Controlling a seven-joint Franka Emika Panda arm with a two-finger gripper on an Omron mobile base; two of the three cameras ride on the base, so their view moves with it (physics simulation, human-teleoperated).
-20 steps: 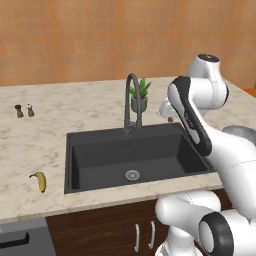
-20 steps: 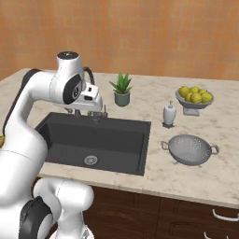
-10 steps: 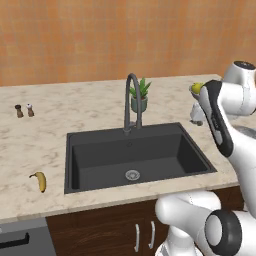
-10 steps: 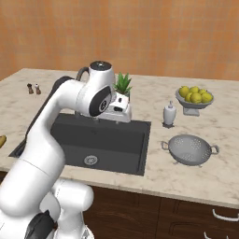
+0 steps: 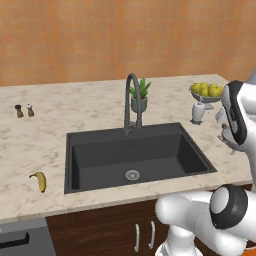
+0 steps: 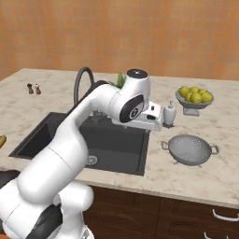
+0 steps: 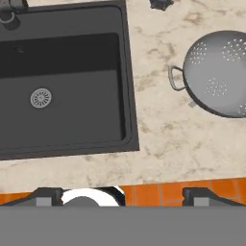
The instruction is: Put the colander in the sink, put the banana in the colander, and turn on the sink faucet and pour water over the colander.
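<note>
Left base view: your sink [image 5: 135, 155] sat sunk in the marble table [image 5: 75, 112], faucet [image 5: 131, 102] arched at its back rim. The banana [image 5: 39, 180] lay on the table just left of the sink's front corner. Two small shakers [image 5: 24, 110] stood well left of the sink; a fruit bowl [image 5: 206, 91] and a soap dispenser [image 5: 198, 112] stood to its right.

Right base view: the colander [image 6: 190, 149] rested upright on the table, right of the sink, near the front edge. Your gripper [image 6: 152, 119] hung above the sink's right rim, apart from the colander.

Hand view: the colander sat just beside the sink's right wall, not touching. Your gripper's fingertips [image 7: 48, 196] stood wide apart, holding nothing.
</note>
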